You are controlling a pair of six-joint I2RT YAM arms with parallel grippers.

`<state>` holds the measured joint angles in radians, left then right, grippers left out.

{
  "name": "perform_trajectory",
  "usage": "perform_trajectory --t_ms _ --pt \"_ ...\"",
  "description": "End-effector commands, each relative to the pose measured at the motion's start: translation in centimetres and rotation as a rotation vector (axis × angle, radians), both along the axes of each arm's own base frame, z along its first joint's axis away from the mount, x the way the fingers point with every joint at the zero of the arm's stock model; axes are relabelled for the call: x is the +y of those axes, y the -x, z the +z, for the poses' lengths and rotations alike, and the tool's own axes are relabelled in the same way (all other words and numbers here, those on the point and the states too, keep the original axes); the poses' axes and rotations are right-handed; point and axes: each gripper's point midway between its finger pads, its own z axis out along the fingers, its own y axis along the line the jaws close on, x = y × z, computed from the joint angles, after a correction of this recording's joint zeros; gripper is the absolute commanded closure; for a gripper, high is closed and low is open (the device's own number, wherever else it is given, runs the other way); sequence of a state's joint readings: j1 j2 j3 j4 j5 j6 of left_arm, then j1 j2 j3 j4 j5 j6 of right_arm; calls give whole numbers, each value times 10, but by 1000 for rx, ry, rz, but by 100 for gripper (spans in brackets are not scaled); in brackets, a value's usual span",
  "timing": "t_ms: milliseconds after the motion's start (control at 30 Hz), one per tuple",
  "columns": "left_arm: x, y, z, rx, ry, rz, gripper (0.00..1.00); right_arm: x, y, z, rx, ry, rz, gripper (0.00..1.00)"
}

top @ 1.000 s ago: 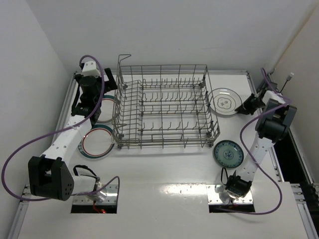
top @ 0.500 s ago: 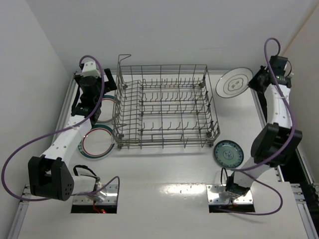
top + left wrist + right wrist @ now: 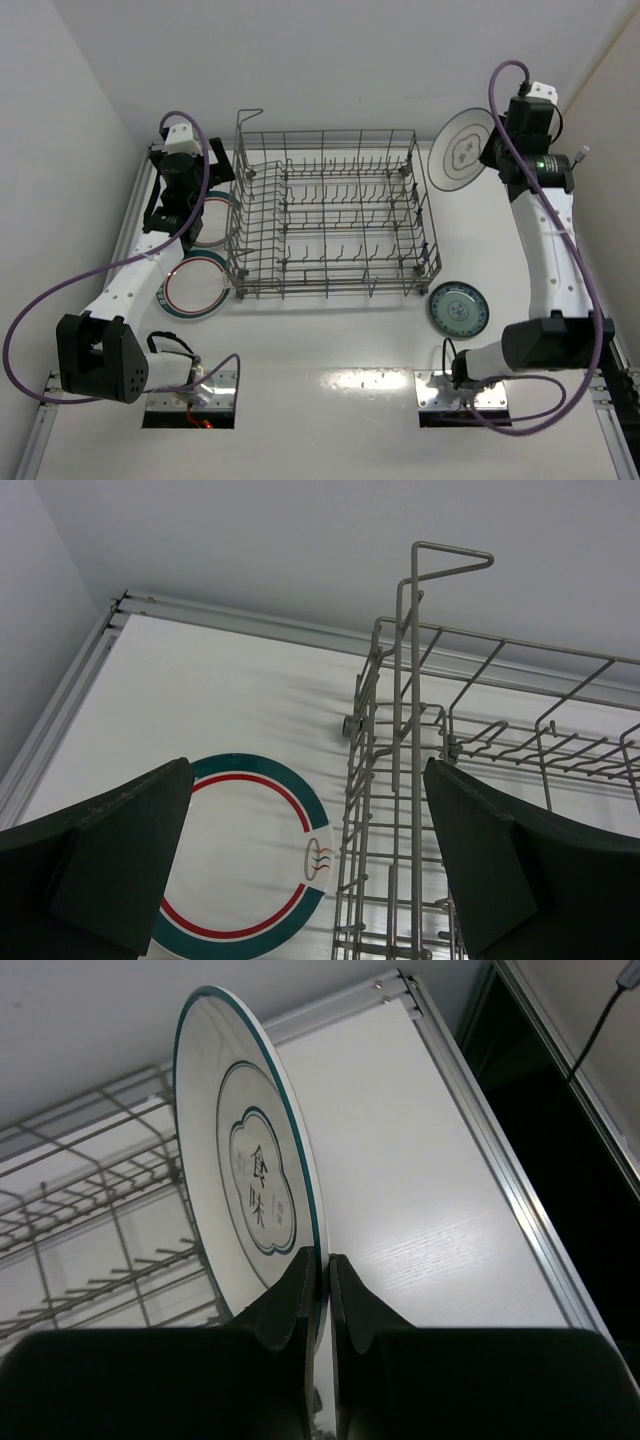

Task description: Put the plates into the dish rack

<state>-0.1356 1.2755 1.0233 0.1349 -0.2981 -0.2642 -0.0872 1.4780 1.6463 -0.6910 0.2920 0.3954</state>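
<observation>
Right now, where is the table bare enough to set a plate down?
Bare: the strip of table between the rack and the arm bases, and the patch right of the rack beyond the teal plate. Crowded: left of the rack, two ringed plates and the left gripper.

My workspace: flat white tabletop (image 3: 330,340), faint wood grain, with a bright glare patch (image 3: 360,380) near the front edge. Plain white walls on three sides: back wall (image 3: 330,60), left wall (image 3: 50,150), right wall (image 3: 612,100). A silver aluminium rail (image 3: 128,215) runs along the tabletop's edges. There's a dark gap (image 3: 560,1130) beyond the right-hand rail. Light is even, shadows soft.
</observation>
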Motion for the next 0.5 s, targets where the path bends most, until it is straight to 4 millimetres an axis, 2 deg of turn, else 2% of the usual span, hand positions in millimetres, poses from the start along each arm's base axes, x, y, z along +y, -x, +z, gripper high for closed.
perform_trajectory --t_ms 0,67,133,267,333,467 --pt "1 -3 19 -52 15 -7 0 9 23 61 -158 78 -1 100" --pt "1 -3 19 -52 15 -7 0 22 28 54 -144 83 37 100" --pt "1 -3 19 -52 15 -7 0 32 38 58 -154 102 57 100" --pt "-1 -3 19 -53 25 -15 0 53 43 38 -104 112 117 100" --pt "1 -3 19 -53 24 -5 0 67 45 18 -54 113 160 100" --pt "-5 -2 19 -52 15 -12 0 83 52 -8 3 166 180 100"
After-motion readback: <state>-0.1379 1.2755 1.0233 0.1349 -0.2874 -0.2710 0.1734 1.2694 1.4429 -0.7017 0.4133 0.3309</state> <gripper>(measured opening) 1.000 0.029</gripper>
